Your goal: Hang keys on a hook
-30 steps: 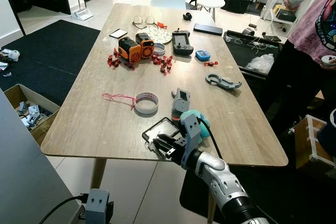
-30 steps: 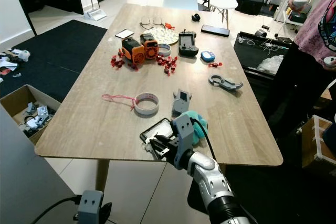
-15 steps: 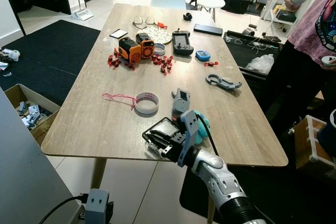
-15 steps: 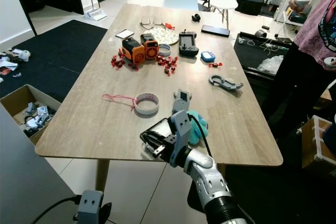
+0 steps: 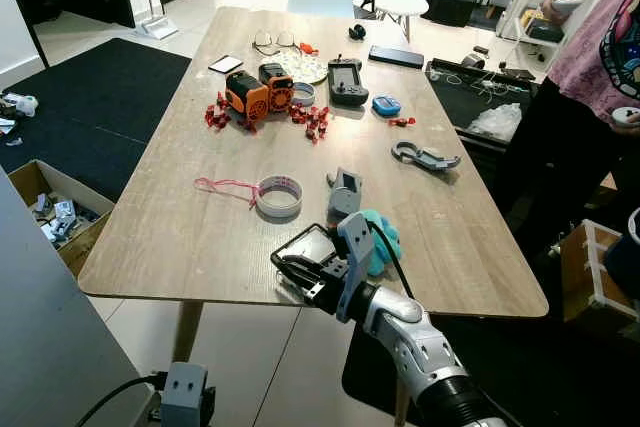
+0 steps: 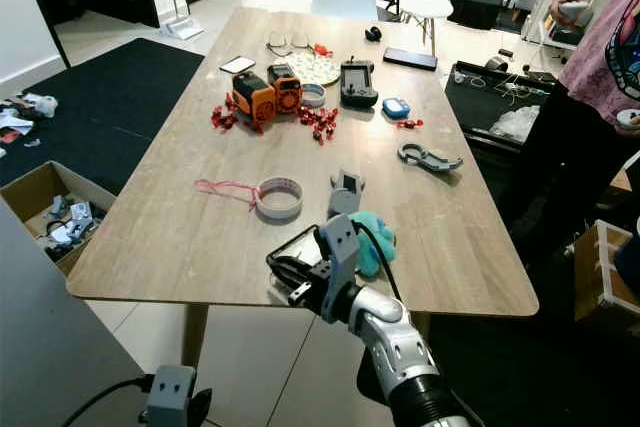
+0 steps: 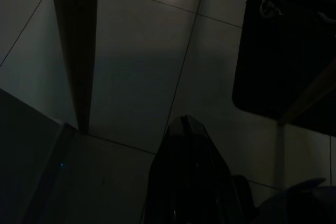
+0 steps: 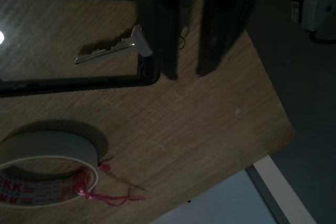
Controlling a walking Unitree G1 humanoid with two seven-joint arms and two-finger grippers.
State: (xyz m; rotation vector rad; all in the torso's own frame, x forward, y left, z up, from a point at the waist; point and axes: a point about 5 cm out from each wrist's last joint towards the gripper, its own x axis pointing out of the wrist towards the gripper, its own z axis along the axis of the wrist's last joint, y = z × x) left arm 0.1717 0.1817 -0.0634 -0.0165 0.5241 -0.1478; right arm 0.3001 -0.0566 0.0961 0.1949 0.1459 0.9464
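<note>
- Over the last second the right claw (image 5: 297, 278) has slid from the near edge of the long pale wooden surface (image 5: 180, 217) further in over the black-framed glossy flat panel (image 5: 308, 244); the approach to the pickup looks nearly finished.
- The right wrist view shows a silver, toothed metal key (image 8: 107, 49) lying flat on that panel, its head just against one black finger (image 8: 155, 24).
- The 2 fingers stand slightly apart, pinching nothing yet.
- A grey hook-shaped part is recognisable among the clutter.
- Nearby lie a white tape roll with red lettering (image 5: 278, 196), a grey plastic clip (image 5: 344, 191) and a soft teal plush toy (image 5: 381, 237).
- The left claw (image 7: 189, 177) hangs idle below; I cannot tell its state.
</note>
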